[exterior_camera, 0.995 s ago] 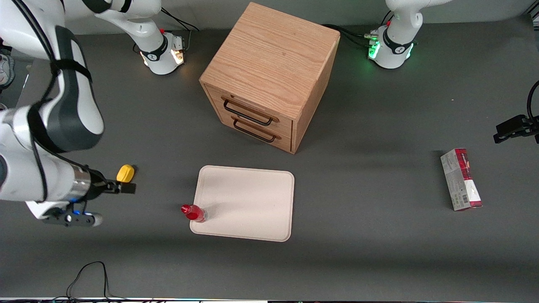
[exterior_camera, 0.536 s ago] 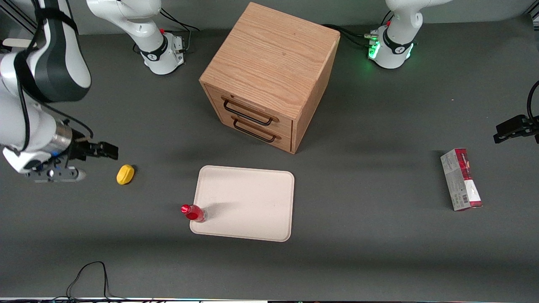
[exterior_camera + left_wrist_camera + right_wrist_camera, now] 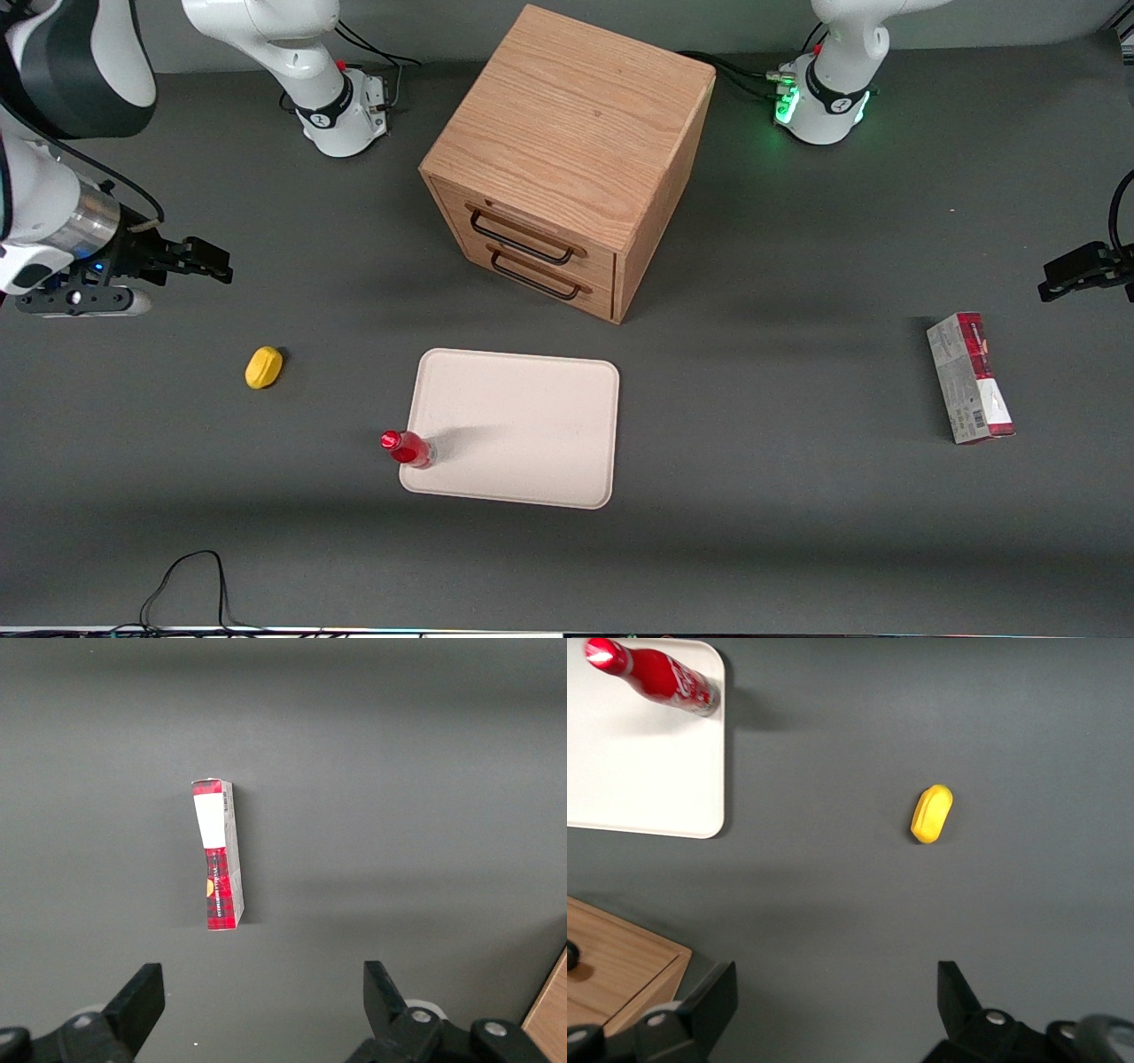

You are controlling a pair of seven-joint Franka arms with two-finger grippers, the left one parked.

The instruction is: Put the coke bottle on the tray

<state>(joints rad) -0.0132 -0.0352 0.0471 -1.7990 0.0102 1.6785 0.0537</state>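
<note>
The coke bottle (image 3: pixel 407 449), small and all red with a red cap, stands upright on a corner of the cream tray (image 3: pixel 532 425), the corner nearest the front camera toward the working arm's end. In the right wrist view the coke bottle (image 3: pixel 656 675) sits at the edge of the tray (image 3: pixel 647 771). My right gripper (image 3: pixel 208 261) hangs open and empty above bare table, well apart from the bottle and farther from the front camera than it. Its black fingers (image 3: pixel 713 997) spread wide around the gripper (image 3: pixel 833 992) centre.
A small yellow object (image 3: pixel 263 367) (image 3: pixel 932 813) lies on the table between gripper and tray. The wooden two-drawer cabinet (image 3: pixel 567 159) (image 3: pixel 611 974) stands farther from the camera than the tray. A red-and-grey carton (image 3: pixel 970 377) (image 3: pixel 217 855) lies toward the parked arm's end.
My right gripper has drawn away from the front camera, passing over the yellow object, still open and empty. The bottle and tray have not moved.
</note>
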